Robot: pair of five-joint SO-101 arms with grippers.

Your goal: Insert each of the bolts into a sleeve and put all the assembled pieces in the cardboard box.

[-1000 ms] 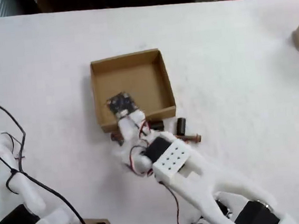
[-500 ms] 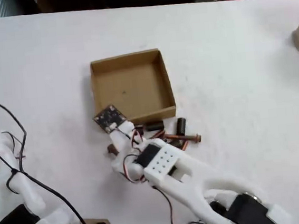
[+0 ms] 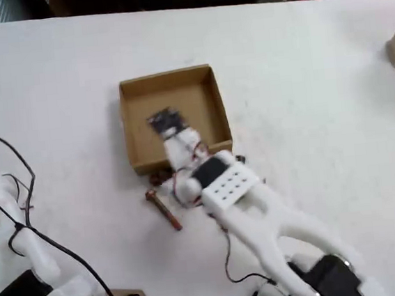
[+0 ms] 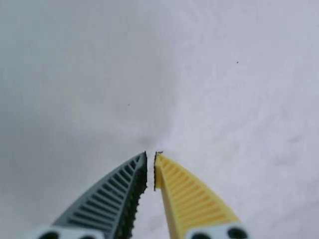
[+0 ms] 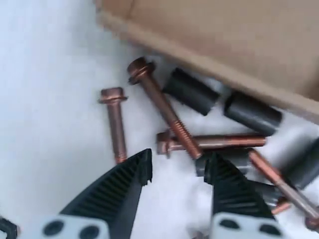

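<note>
spread right gripper (image 5: 178,159) over copper flanged bolts (image 5: 158,107) and black cylindrical sleeves (image 5: 191,92) beside brown cardboard box (image 5: 214,47); left gripper (image 4: 150,172) pressed together.

High view looks down over the table (image 3: 302,75); wrist views sit close, the right sharing the cardboard box (image 5: 209,30).

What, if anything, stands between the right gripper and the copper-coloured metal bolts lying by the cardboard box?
Nothing visible. The right gripper, jaws open, hangs over the copper-coloured metal bolts, which lie mixed with dark cylindrical sleeves beside the brown cardboard box.
</note>
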